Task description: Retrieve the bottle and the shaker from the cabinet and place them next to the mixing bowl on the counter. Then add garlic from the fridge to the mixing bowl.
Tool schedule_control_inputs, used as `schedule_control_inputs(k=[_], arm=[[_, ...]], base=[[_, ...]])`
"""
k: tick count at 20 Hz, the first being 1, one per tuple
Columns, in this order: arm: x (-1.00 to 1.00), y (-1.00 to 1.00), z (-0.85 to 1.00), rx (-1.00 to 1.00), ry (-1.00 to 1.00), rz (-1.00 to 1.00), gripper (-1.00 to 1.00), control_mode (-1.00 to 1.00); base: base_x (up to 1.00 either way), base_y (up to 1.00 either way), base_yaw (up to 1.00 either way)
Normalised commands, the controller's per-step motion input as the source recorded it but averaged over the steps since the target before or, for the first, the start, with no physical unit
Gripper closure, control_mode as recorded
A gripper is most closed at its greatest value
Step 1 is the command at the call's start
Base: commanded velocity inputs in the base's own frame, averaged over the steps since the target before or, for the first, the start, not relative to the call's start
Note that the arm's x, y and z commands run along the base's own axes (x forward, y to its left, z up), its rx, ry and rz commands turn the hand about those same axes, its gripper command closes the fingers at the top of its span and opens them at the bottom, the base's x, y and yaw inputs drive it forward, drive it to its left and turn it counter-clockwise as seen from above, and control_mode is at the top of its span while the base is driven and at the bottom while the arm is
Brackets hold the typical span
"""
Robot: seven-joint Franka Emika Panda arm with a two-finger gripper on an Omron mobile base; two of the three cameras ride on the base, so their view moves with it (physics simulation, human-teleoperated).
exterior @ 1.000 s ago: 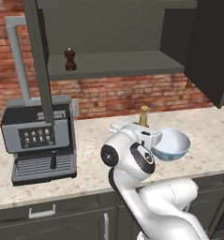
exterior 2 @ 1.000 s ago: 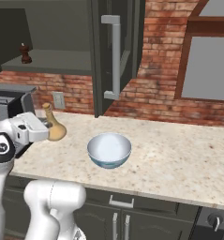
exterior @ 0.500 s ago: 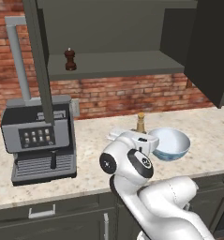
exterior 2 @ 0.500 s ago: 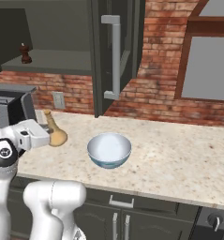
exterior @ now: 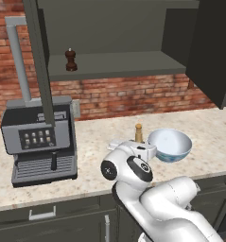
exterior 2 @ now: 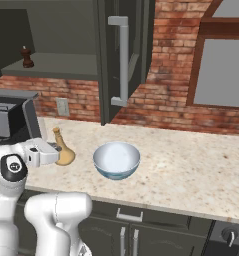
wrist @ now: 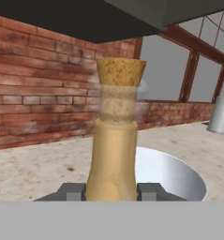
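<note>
Your end effector [wrist: 111, 190] is clamped on the bottle [exterior 2: 64, 151], low over the worktop [exterior 2: 191, 165] beside the mixing bowl [exterior 2: 116, 159], not yet released. The shaker [exterior: 71, 59] sits on the cabinet shelf [exterior: 119, 64]; garlic remains.

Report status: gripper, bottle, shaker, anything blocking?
Gripper shut on bottle, low at counter beside mixing bowl. Shaker on cabinet shelf. Nothing in the way.

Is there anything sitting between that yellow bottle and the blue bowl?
Nothing. In the right base view, bare counter separates the bottle from the mixing bowl; the gripper holds the bottle from its left side.
</note>
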Motion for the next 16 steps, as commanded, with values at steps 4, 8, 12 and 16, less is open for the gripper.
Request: schedule_control_inputs(k=[4,8,12,16], arm=[[0.47,0.0,-0.44,0.0,0.0,0.0,1.0,-1.0],[0.48,0.0,-0.33,0.0,0.0,0.0,1.0,-1.0],[0.34,0.0,-0.19,0.02,-0.04,0.0,1.0,-1.0],[0.38,-0.03,-0.14,0.01,-0.11,0.01,1.0,-1.0]], base=[[0.0,0.0,0.0],[0.0,0.0,0.0],[0.0,0.0,0.0],[0.0,0.0,0.0]])
